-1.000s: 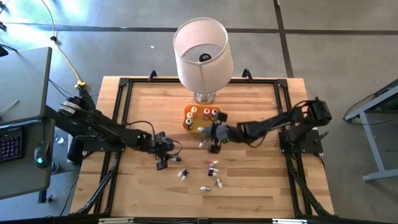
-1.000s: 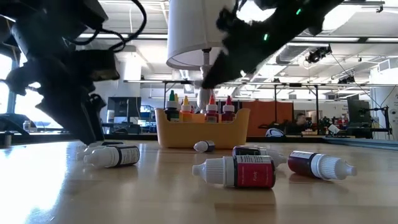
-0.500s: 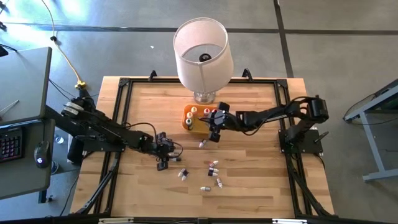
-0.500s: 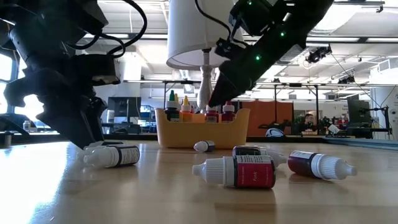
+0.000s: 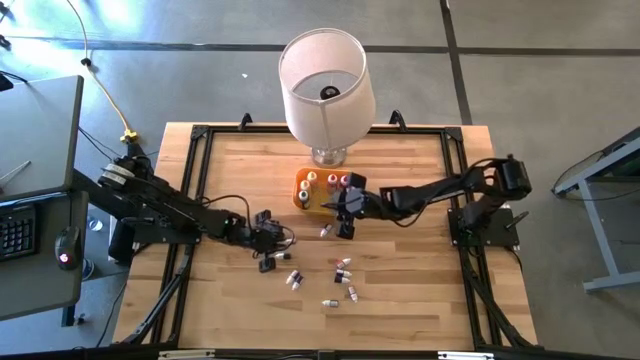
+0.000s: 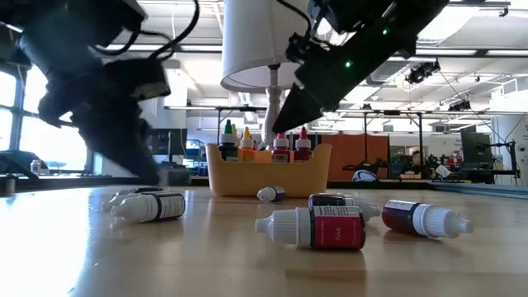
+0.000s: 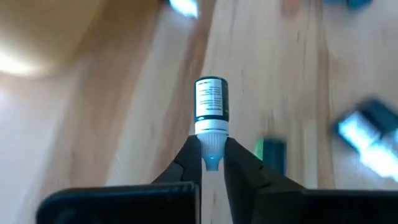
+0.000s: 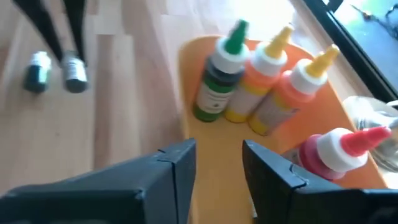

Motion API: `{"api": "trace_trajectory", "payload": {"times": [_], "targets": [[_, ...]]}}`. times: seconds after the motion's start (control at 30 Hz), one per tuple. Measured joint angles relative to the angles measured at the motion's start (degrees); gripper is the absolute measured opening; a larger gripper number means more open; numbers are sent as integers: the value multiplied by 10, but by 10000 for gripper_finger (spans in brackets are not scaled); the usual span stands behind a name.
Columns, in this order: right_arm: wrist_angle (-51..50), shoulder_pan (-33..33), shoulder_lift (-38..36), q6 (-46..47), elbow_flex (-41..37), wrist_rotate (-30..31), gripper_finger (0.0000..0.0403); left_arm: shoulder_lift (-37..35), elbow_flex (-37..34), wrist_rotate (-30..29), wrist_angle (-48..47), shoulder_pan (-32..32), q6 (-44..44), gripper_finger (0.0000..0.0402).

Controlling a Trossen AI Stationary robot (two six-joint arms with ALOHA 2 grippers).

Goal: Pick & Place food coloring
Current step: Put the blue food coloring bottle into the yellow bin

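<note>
Your left gripper is clamped on the white cap of a dark food coloring bottle just above the table; your right gripper hangs with fingers apart over the orange tray, which holds green-, yellow- and red-capped bottles upright. More bottles lie loose nearby, the white lampshade behind

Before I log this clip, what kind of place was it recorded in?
Probably an open-plan lab or workshop rather than a home: a wooden table in a black frame stands on bare concrete floor, with long ceiling lights and desks with monitors behind.
</note>
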Motion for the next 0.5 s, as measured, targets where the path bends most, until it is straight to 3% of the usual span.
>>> {"api": "trace_trajectory", "payload": {"times": [0.27, 0.33, 0.5], "targets": [[-96, 60, -57, 58, 0, 75, 117, 0, 107, -113, -4, 16, 158, 38], [-142, 72, -72, 100, 0, 80, 117, 0, 135, -112, -6, 39, 189, 39], [-245, 95, -88, 202, 0, 52, 117, 11, 171, -43, -4, 122, 194, 41]]}}
